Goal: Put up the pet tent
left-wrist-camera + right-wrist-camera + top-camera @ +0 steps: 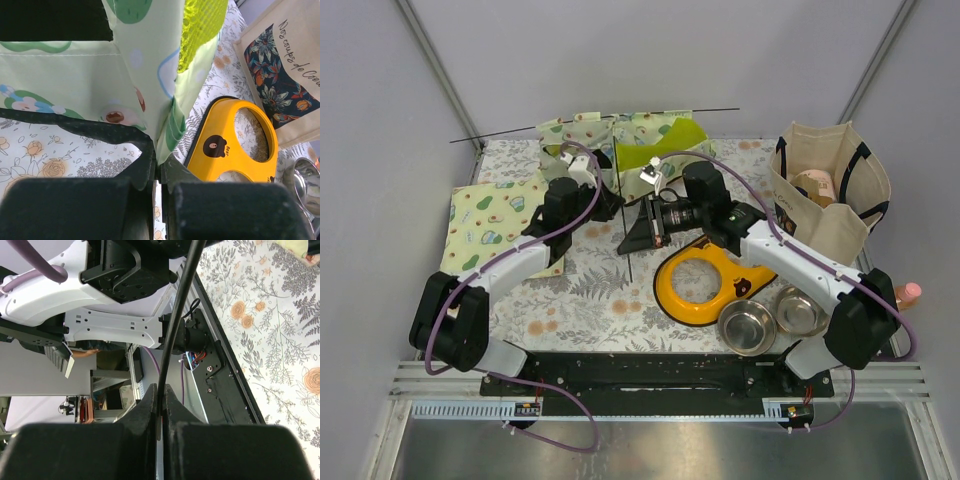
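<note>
The pet tent (635,140) lies collapsed at the back of the table, pale avocado-print fabric with a lime-green panel. One thin black pole (600,124) runs across its top. My left gripper (613,205) is shut on a hanging fold of the tent fabric (167,130), pinched at the fingertips (161,162). My right gripper (628,238) is shut on a second thin black pole (180,305), which stands between its fingertips (161,400) and runs toward the tent. The two grippers are close together in front of the tent.
A flat avocado-print mat (495,225) lies at the left. A yellow-orange feeder (705,285) sits right of centre, with two steel bowls (748,328) (800,312) near the front. A canvas tote bag (830,190) stands at the right, a pink bottle (907,295) in front of it and further right.
</note>
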Controlling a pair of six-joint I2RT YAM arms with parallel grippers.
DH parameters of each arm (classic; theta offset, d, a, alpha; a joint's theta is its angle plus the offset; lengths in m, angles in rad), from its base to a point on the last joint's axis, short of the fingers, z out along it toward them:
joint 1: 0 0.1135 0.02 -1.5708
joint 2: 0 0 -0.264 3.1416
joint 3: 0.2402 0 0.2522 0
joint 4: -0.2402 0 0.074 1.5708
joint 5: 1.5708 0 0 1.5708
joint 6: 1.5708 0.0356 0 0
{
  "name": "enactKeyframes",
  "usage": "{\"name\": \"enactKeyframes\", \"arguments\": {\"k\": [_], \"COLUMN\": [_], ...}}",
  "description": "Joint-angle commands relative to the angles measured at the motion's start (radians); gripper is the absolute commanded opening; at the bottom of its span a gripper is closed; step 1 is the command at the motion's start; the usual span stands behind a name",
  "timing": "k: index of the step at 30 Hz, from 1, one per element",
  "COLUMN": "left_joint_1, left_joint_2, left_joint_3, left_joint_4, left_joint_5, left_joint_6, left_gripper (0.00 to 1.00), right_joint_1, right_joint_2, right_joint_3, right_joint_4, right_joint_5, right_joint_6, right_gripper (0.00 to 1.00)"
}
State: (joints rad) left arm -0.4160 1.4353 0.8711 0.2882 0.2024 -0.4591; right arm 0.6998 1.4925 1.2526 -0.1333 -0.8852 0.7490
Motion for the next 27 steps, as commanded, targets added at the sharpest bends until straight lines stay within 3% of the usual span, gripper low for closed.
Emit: {"name": "enactKeyframes", "arguments": {"k": [1,7,10,18,27], "left_joint_1": [-0.001,-0.001,-0.001,-0.001,0.0], "left_joint_2": [-0.036,-0.082,-0.108,-0.136,-0.164], "left_joint_3": [0.049,0.057,0.058,0.072,0.071], "left_joint_4": [0.008,-0.082,-0.135,-0.227,-0.287], "left_joint_5": [0.087,0.132,0.134,0.117,0.069], "left_joint_6": [0.026,0.023,0.037,0.082,0.097], "left_gripper": [0.0,0.0,0.0,0.0,0.0], "right_joint_1": [-0.036,-0.036,-0.037,-0.04,-0.094], "right_joint_2": [0.012,0.089,0.15,0.196,0.199], "right_joint_3": [0.03,-0.047,-0.056,-0.024,0.024], "right_joint_4": [0.22,0.642,0.776,0.793,0.753], "right_joint_5": [0.113,0.245,0.32,0.495,0.516], "right_joint_6": [-0.027,0.188,0.26,0.196,0.217], "right_gripper": [0.0,0.0,0.0,0.0,0.0]}}
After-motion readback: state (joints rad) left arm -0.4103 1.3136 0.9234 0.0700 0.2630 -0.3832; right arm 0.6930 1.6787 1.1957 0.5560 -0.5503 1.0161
